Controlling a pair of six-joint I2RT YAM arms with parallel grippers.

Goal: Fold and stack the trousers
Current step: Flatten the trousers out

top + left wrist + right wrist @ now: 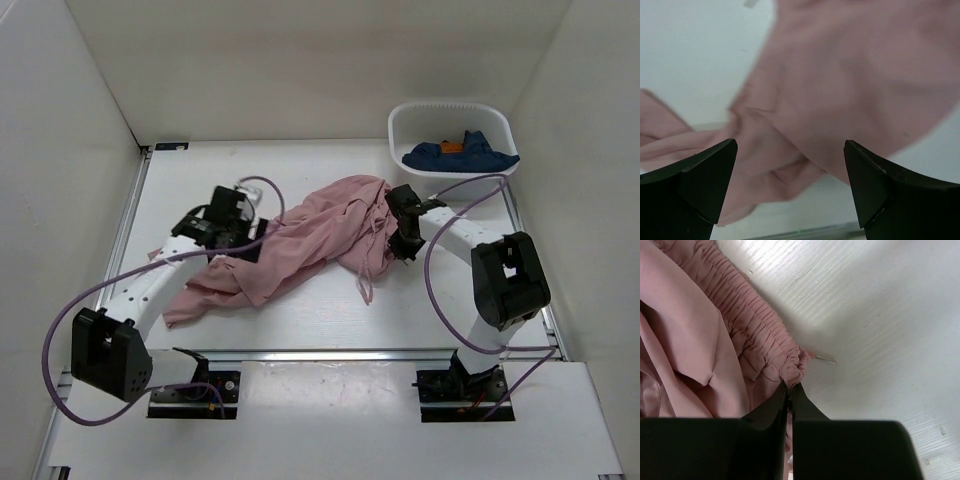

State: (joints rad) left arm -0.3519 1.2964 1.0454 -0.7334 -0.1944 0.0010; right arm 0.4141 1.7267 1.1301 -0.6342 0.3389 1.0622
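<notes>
A: Where does the work stand?

B: Early, I'd say. On the white slatted table (pixel 330 315) the large dusty-pink trousers of thin wrinkly fabric (pixel 300 245) lie in a crumpled heap across the middle, running from the near left up to the far right. Nothing is folded yet, so this looks like the spreading-out step.

A: And the white plastic basket (pixel 450 106)?

B: It sits in the far right corner, apart from the trousers, with a dark blue garment (pixel 460 155) inside.

A: The arms?

B: The right gripper (pixel 790 390) is clamped on the gathered elastic waistband at the heap's far right end, with the jaws together on the frilled edge. The left gripper (pixel 790 144) hangs over the left part of the cloth, spread wide and holding nothing.

A: So what next?

B: Probably the left one must come down and pinch a second hold, then both draw apart to flatten the cloth. The thin pink drawstring (pixel 367 285) trails toward the near side and could snag.
</notes>
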